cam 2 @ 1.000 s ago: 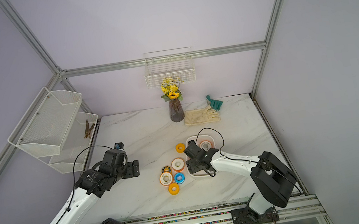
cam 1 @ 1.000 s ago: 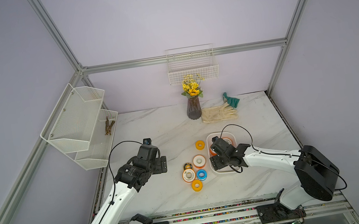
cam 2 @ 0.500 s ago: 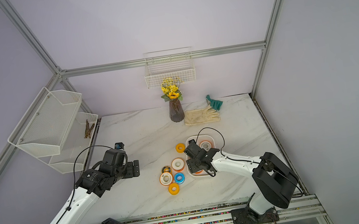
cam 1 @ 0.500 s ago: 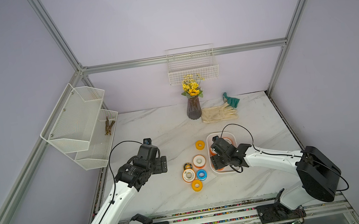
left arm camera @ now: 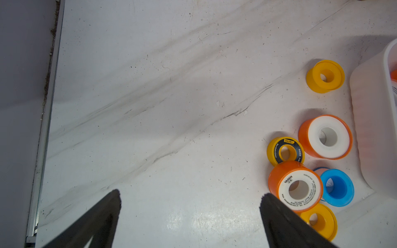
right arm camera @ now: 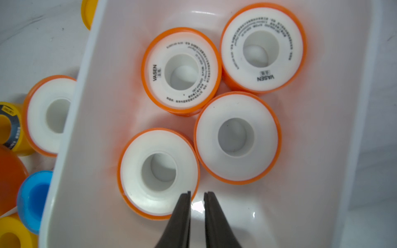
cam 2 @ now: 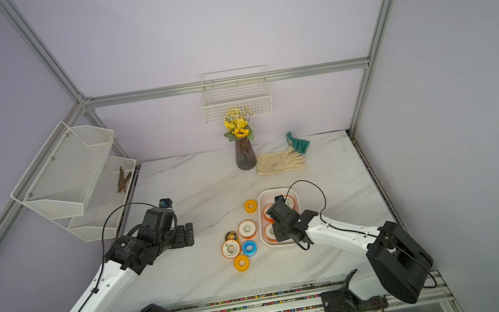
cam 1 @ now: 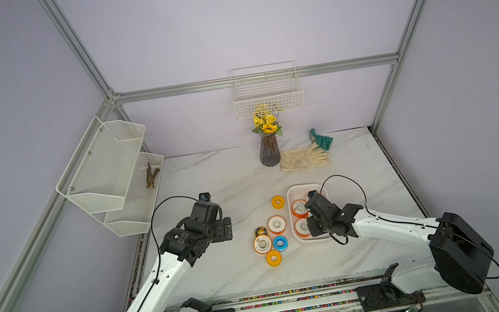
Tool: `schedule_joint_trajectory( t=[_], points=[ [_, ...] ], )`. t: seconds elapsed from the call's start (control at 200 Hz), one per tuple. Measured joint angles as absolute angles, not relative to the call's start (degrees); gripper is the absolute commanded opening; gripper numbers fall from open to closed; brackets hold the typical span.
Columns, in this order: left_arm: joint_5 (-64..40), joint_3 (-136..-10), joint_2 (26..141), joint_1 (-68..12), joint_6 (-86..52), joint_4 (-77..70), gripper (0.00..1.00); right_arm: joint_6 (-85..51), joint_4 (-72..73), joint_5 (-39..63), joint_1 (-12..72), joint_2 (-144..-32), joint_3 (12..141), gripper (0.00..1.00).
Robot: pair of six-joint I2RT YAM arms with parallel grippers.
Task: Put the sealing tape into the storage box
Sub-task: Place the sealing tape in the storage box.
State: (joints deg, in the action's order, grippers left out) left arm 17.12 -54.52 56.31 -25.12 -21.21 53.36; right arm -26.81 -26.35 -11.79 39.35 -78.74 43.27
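Inside the storage box (right arm camera: 64, 150) lie four orange spools of sealing tape (right arm camera: 133, 169); six more cluster on the table (left arm camera: 150, 107) beside it. Nearly closed and empty, the right gripper (right arm camera: 197, 194) could clip the box rim on leaving — the left gripper (left arm camera: 191, 195), wide, risks scattering the close-packed spools (left arm camera: 285, 182); vase (cam 1: 269, 150) and gloves (cam 1: 303, 158) stand well clear.

Six sealing tape spools (cam 2: 247, 229) on marble table (cam 2: 198, 184), beside white storage box (cam 2: 260, 207) with orange spools (cam 2: 269, 232) inside

storage box (right arm camera: 322, 150): four spools (right arm camera: 236, 137) inside | six spools (cam 1: 277, 225) on table (cam 1: 211, 176), left
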Motion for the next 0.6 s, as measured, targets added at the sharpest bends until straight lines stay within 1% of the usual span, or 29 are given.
schedule_joint_trajectory(
  t=[0.155,0.6],
  points=[
    [17.1,-54.5,56.3,-25.1,-21.2,53.3,1.00,-27.0,-26.4,-11.0,38.5,-78.7,42.6,0.14],
    [15.7,-54.5,56.3,-25.1,-21.2,53.2,1.00,-27.0,-25.1,-6.9,37.6,-82.6,42.6,0.13]
  ],
)
